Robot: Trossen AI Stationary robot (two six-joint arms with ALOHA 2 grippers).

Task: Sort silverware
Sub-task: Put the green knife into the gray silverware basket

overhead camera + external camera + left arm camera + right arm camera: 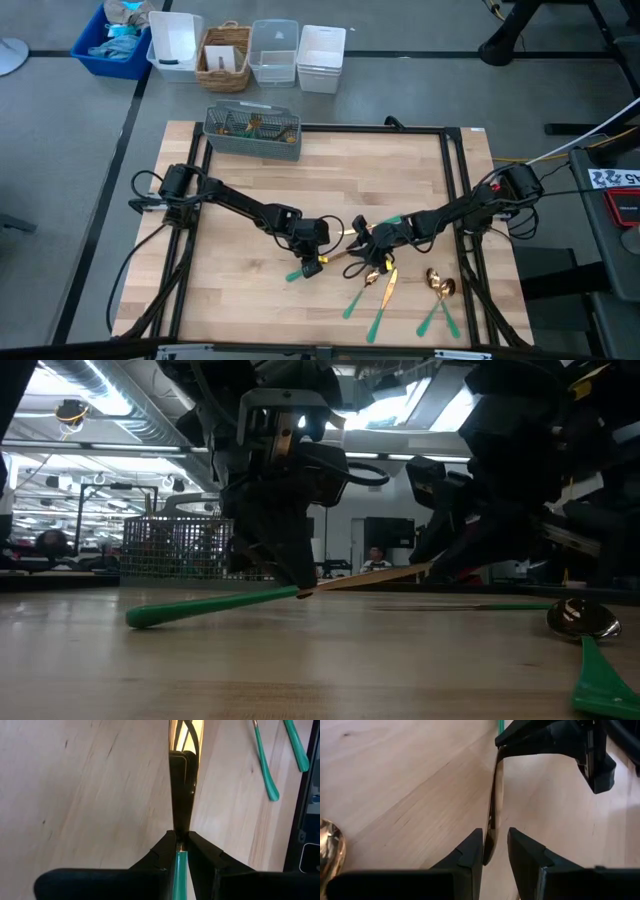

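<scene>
A knife (322, 262) with a gold blade and teal handle is held off the table between the two grippers, tilted — in the low view its handle end (190, 608) dips toward the wood while the blade end rises toward the right arm. The left gripper (313, 258) pinches it where handle meets blade; in the left wrist view its fingers (162, 851) are closed on the gold neck just past the green handle (178, 872), and the blade (181, 795) runs straight out from the jaws with its broad face to the camera. The right gripper (362, 246) meets the other end: in the right wrist view the gold blade (493, 810) comes down between its fingers (470, 851), which stand a little apart on either side of the blade tip. Whether they press on it I cannot tell. The left gripper's dark fingers show at the far end of that blade.

Just beyond the right gripper, toward the near edge of the table (250, 190), more silverware lies flat — a knife with a gold blade (384, 300), another piece with a green handle (358, 296) beside it, and two spoons (438, 290) with crossed handles farther to the right. One spoon bowl (582, 618) shows in the low view, another (329, 851) beside the right jaws.

Well away from both grippers, at the far edge of the table, stands a wire caddy (252, 132) with some pieces in it. Behind it on the floor are bins (270, 52) and a basket (224, 58).
</scene>
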